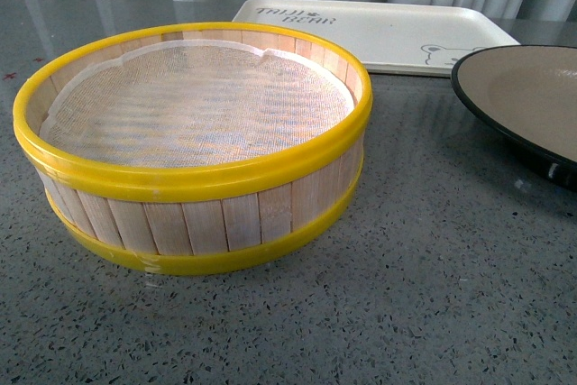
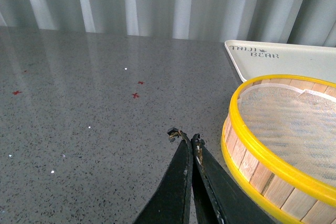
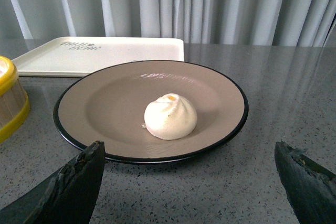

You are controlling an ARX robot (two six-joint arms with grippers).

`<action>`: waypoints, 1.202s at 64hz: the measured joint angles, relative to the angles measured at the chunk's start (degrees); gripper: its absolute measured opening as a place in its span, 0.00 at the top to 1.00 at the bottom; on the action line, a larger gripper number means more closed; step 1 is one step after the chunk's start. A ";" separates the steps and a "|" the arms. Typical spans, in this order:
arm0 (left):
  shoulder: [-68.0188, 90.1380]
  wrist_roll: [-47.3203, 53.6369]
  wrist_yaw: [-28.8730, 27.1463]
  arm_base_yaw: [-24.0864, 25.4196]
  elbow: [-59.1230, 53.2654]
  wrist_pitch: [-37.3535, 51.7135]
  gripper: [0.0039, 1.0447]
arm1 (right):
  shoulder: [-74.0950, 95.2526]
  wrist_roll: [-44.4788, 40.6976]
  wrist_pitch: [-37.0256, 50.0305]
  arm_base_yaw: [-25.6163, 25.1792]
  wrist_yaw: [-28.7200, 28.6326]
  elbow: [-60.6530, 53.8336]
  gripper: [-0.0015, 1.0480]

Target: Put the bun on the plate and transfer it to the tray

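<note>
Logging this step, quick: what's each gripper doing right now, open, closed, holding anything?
Left gripper: closed, holding nothing.
Right gripper: open, empty, facing the bun on the plate.

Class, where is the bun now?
Right wrist view: the bun sits near the middle of the plate, right of the steamer basket, the tray behind.

Grey speckled stone tabletop (image 1: 433, 304) ahead of me carries a round slatted-wood steamer basket with yellow bands (image 1: 194, 223), a cream-white rectangular plastic tray (image 1: 388, 33) behind it, a black-rimmed beige round plate (image 1: 532, 87) to my right. Small red marks (image 2: 135, 95) on bare stone, left.
</note>
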 joint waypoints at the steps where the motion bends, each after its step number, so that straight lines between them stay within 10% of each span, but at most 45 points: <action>1: -0.35 0.00 0.00 0.00 -0.39 0.09 0.96 | 0.00 0.00 0.00 0.00 0.00 0.00 0.08; 77: -21.20 0.00 0.02 0.02 -9.29 -10.36 0.96 | 0.00 0.00 0.00 0.00 0.00 0.00 0.08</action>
